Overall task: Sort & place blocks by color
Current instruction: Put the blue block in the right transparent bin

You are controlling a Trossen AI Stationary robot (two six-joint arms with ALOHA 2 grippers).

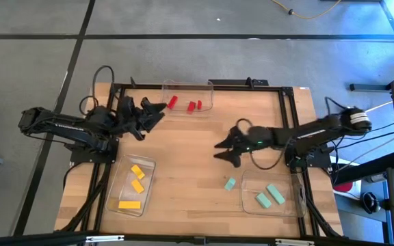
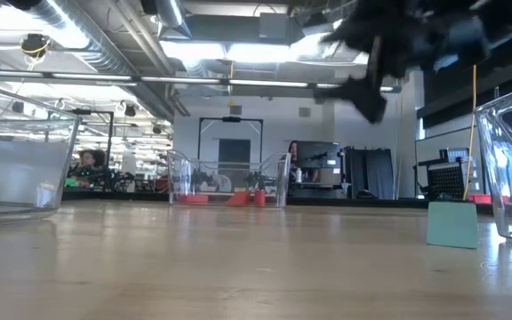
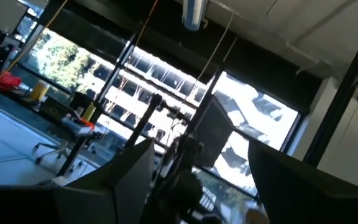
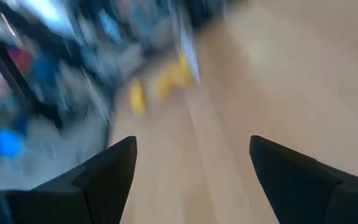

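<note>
A loose teal block (image 1: 230,183) lies flat on the wooden table, just outside the near right tray (image 1: 289,205), which holds two teal blocks (image 1: 269,197). Three red blocks (image 1: 191,105) lie in the far tray (image 1: 207,87). Three yellow blocks (image 1: 137,184) lie in the near left tray (image 1: 118,179). My right gripper (image 1: 219,150) hangs open above the table's middle, on the far side of the loose teal block (image 2: 452,224), with nothing between its fingers (image 4: 114,171). My left gripper (image 1: 157,111) is raised and open beside the far tray's left end, also holding nothing.
The three clear trays stand at the far middle, near left and near right of the table. Bare wood (image 1: 190,171) lies between them. Black frame rails (image 1: 289,123) run along the table's sides, close to both arm bases.
</note>
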